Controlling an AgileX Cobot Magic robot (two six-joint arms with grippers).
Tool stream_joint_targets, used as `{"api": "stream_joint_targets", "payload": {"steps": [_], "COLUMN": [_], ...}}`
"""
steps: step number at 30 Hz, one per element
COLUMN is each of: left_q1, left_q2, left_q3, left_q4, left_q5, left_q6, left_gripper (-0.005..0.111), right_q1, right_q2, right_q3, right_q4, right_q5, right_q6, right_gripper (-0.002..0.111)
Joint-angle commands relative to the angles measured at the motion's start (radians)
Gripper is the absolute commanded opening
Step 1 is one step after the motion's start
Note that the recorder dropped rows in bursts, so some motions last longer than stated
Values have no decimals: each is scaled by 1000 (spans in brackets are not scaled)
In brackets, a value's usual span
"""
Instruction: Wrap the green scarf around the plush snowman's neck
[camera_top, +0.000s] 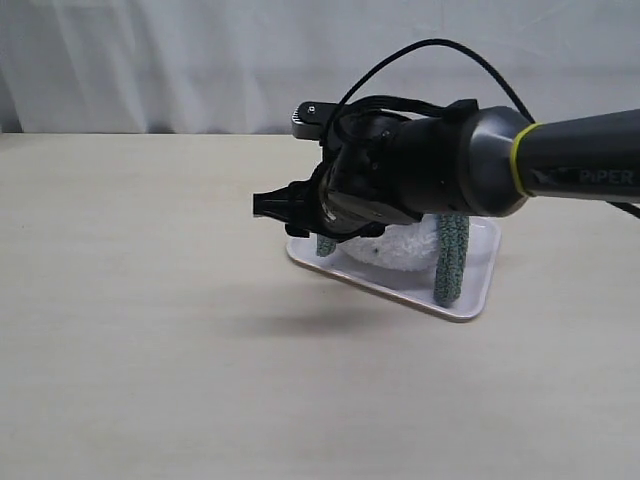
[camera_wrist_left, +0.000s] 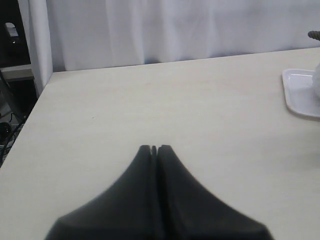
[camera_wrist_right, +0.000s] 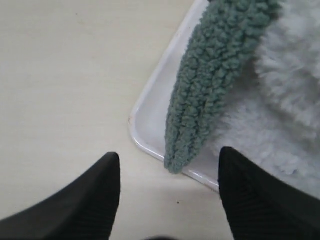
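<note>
On pale table (camera_top: 150, 350), items by size:
- Right arm (camera_top: 580, 165): reaches across, hides most of toy.
- White tray (camera_top: 470, 305): base under toy.
- Plush snowman (camera_top: 400, 245): lies on tray.
- Green scarf (camera_top: 450, 265): draped across snowman, one end down each side; whether over neck, cannot tell.
- Right gripper (camera_wrist_right: 168, 158): jaws wide, empty, straddling one scarf tip, seemingly lined up to pinch.
- Left gripper (camera_wrist_left: 154, 148): closed, empty, well apart.

exterior: side-on, mid | left wrist: low, far | right wrist: overhead, close | shared: tray (camera_top: 478, 270)
</note>
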Motion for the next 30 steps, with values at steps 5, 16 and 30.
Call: {"api": "stream_joint_targets", "payload": {"steps": [5, 16, 30], "left_q1": [-9, -9, -9], "left_q2": [-2, -2, -2], "left_q3": [2, 2, 2], "left_q4": [1, 1, 1], "left_q5": [-13, -13, -13], "left_q6": [0, 0, 0], "left_gripper": [0, 0, 0], "right_q1": [-12, -24, -24], "right_q2": [35, 110, 148], "right_q3": [5, 5, 5], "right_q4": [-82, -114, -401], "right_q5": [-95, -97, -144], "right_q6": [68, 109, 321], "right_gripper": [56, 56, 53]}}
